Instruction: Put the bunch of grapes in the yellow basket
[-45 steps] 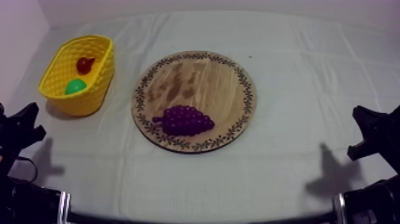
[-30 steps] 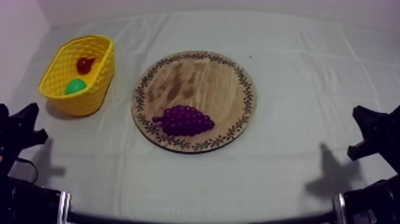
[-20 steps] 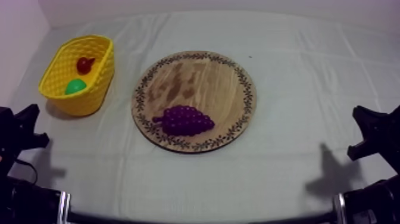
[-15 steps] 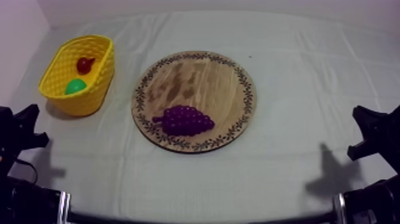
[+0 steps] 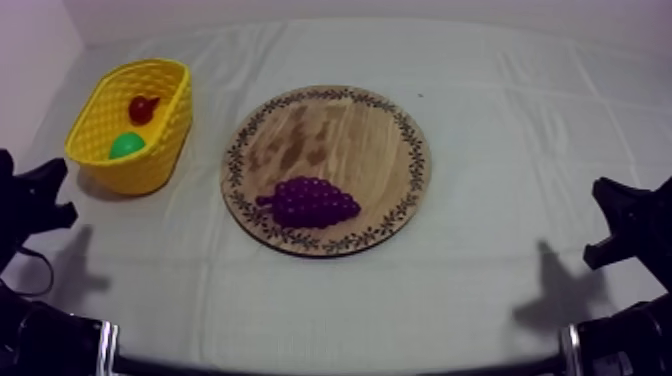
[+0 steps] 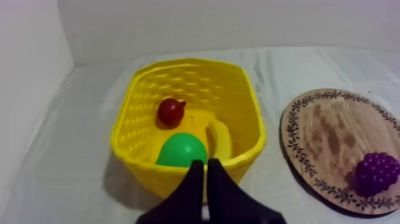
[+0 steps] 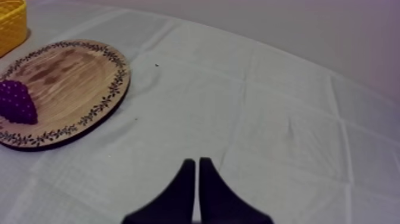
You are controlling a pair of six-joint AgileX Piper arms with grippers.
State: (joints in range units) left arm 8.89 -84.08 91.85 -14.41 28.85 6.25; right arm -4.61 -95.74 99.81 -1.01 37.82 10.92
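Grapes (image 5: 308, 201) sit on the board (image 5: 330, 130) at its near edge, basket (image 5: 170, 130) left of the board. Your left gripper (image 6: 206, 164) and right gripper (image 7: 193, 161) are closed on nothing, off the board.

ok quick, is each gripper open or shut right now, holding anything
Left gripper: shut, holding nothing.
Right gripper: shut, holding nothing.

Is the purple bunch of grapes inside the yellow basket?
No, the purple bunch of grapes lies on the round wooden board, apart from the yellow basket.
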